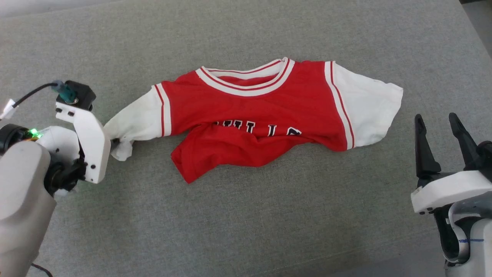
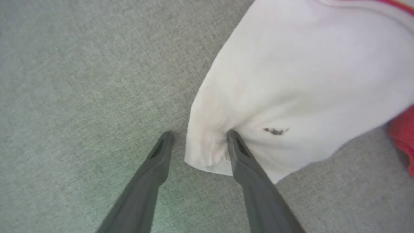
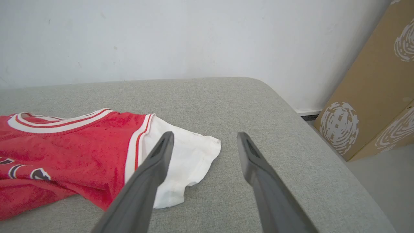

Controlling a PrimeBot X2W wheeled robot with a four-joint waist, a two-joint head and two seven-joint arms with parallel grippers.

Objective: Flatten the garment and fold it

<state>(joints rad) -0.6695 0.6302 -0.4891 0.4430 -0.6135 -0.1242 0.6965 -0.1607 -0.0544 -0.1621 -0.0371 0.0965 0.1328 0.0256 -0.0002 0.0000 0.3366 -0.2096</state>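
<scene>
Left gripper (image 2: 199, 133) first: its two dark fingers are spread apart, nothing pinched. They straddle the outer corner of the garment's left sleeve (image 2: 291, 81). One fingertip (image 2: 233, 142) sits on the white cloth, which puckers a bit around it. The other fingertip (image 2: 165, 142) is on the bare grey cushion (image 2: 81, 97) just beside the sleeve edge. I think the tip on the cloth is pressing down into it, but the wrist view is pretty soft so don't quote me. There's also a small dark smudge (image 2: 276, 131) on the sleeve near that finger.

Right gripper (image 1: 435, 117) is wide open too and holding nothing. It's off to the side of the right sleeve (image 1: 369, 111), near it but not touching. In its own wrist view the sleeve's edge sits behind one finger and plain cushion behind the other.

The garment (image 1: 250, 111) itself lies front side up in the middle of the cushion, with the striped collar (image 1: 246, 79) toward the far side and the sleeves out to either side. It's not flat: the bottom part is bunched and flipped up over the chest, so the black-and-white lettering (image 1: 255, 129) is half buried under a red fold. The left sleeve is crumpled at its tip, while the right one is spread out fairly smooth.

Further out in the right wrist view, there's a white wall (image 3: 161, 38) behind the cushion and a cardboard box (image 3: 372, 97) with white swirly prints past its rounded corner.
</scene>
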